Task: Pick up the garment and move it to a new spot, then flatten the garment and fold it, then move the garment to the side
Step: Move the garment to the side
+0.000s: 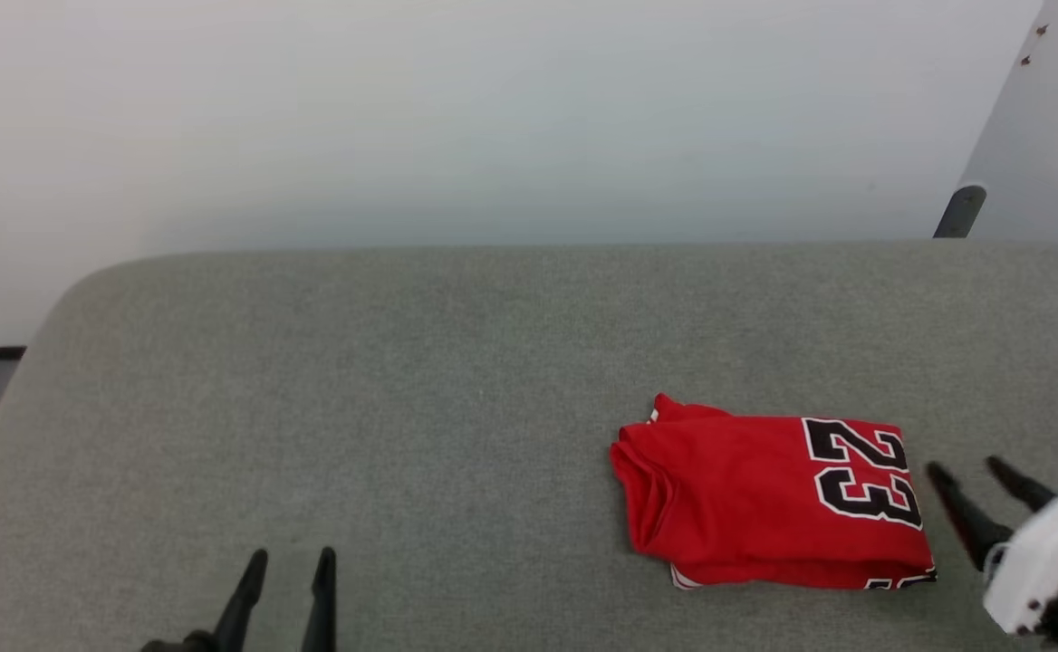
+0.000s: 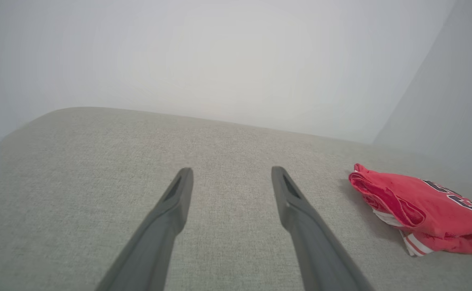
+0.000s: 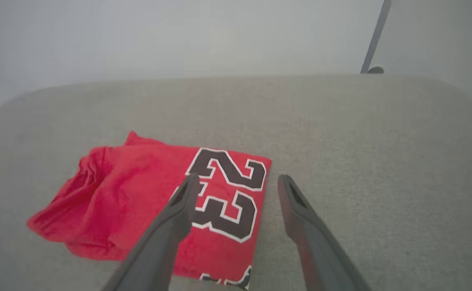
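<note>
Caught the garment (image 1: 764,498) lying folded into a compact red packet on the right part of the grey bench (image 1: 402,380). Black 23 face up at its right end, loose layers bunched at its left end, a sliver of striped trim peeking out underneath along the near side.

Spotted the right gripper (image 1: 966,466) just beside that numbered end, fingers spread apart and clamped on nothing. In the right wrist view, seemed to hover at the packet's right edge, one finger over the number, the other over bare bench. Was not touching the cloth.

Found the left gripper (image 1: 293,554) well apart at the near left, fingers likewise parted and empty, above bare bench.

Judged the folding done, with at most the shift to the side left to finish.

Reckoned the cloth light, soft and floppy, with no stiffness to it. Would likely sag and spill open if lifted by a single layer. Not fragile, and hardly slippery on that woven cover. More likely to drag and rumple than to slide.

Best hold, on this reading: pinch every layer together at the tidy numbered edge, or take both ends at once with both grippers. Better avoided: the loose bunched left end alone, for fear of peeling the fold apart.
</note>
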Robot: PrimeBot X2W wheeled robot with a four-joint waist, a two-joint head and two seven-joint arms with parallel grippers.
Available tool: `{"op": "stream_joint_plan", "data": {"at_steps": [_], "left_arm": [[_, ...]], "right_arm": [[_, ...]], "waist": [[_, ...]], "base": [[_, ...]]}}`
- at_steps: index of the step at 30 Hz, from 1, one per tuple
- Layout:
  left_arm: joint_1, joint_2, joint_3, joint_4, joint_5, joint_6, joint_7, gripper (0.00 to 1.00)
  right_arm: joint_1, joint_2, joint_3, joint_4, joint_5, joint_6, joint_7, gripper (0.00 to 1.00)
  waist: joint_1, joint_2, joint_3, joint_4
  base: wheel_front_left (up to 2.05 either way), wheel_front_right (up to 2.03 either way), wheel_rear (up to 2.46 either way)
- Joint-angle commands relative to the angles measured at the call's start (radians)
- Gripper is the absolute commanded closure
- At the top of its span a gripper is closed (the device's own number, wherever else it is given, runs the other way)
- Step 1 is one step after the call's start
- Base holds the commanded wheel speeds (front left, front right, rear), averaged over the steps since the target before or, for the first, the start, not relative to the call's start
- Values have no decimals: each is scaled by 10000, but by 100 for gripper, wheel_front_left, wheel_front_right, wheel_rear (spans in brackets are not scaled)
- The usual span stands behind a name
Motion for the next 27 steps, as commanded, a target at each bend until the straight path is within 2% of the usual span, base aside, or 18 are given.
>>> {"op": "stream_joint_plan", "data": {"at_steps": [1, 2, 7, 12, 18, 25, 26, 27], "left_arm": [[-198, -57, -116, 118, -13, 10, 15, 0], [-198, -57, -116, 118, -13, 10, 15, 0], [-678, -125, -402, 414, -9, -36, 15, 0], [-1239, -225, -449, 593, -21, -46, -7, 0], [-1851, -367, -694, 762, 171, -89, -26, 0], [-2347, -449, -773, 935, 257, -120, -24, 0], [-2394, -456, -754, 952, 264, -129, -24, 0], [-2436, -457, -741, 976, 270, -133, -25, 0]], "right_arm": [[-575, -112, 318, 312, 358, -9, 1192, 0], [-575, -112, 318, 312, 358, -9, 1192, 0], [-1700, -521, 685, 1358, 939, -9, 4306, 0], [-2420, -530, 757, 1887, 811, -9, 5778, 0], [-3047, -374, 884, 2673, 450, -9, 6246, 0], [-3231, 51, 1004, 3653, 486, -9, 5971, 0], [-3253, 110, 1018, 3699, 561, -9, 5846, 53], [-3251, 161, 1058, 3716, 650, -9, 5740, 100]], "waist": [[0, -1, 194, 92], [0, -1, 194, 92], [0, -1, 563, 397], [0, -1, 1043, 685], [0, -1, 1763, 894], [0, -1, 2200, 1044], [0, -1, 2220, 1040], [0, -1, 2225, 1026]], "base": [[0, 0, 0], [0, 0, 0], [0, 0, 0], [0, 0, 0], [0, 0, 0], [0, 0, 0], [0, 0, 0], [0, 0, 0]]}}
